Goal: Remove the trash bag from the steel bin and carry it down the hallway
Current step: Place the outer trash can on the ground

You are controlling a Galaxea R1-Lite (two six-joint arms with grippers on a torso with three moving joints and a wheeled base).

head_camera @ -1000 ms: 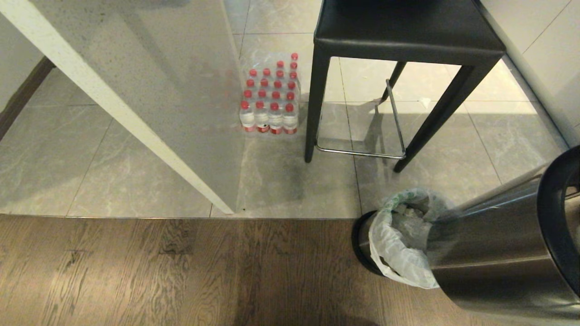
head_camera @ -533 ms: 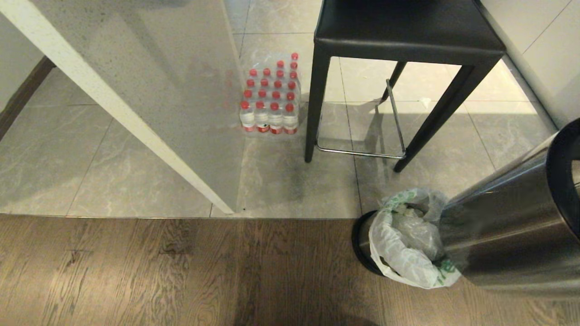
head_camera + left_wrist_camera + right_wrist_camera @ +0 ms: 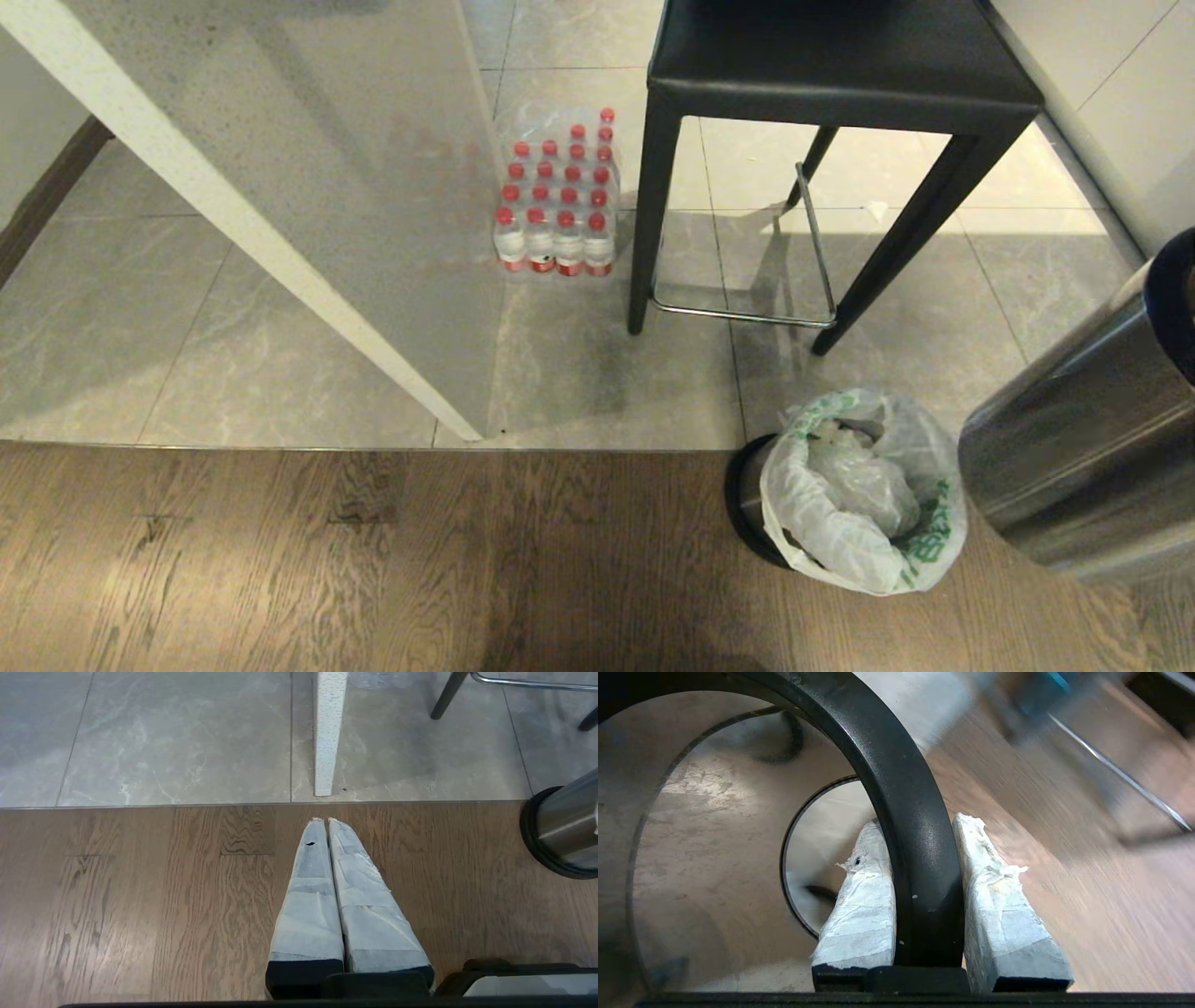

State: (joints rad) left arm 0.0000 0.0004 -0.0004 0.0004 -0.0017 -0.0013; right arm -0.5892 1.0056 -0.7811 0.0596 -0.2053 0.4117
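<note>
Two pieces now: my right gripper (image 3: pixel 924 858) clamps the black rim of the steel bin shell (image 3: pixel 1074 457), lifted right of the trash bag (image 3: pixel 864 495), which stands exposed on the floor; left gripper (image 3: pixel 327 826) closed, empty.

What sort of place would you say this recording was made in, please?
Probably a home kitchen or dining corner: a stone-topped counter, a black bar stool on grey floor tiles, and a pack of water bottles.

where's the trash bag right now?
Head view, lower right: the trash bag sits on the black base on the wood floor, beside the lifted steel shell.
</note>
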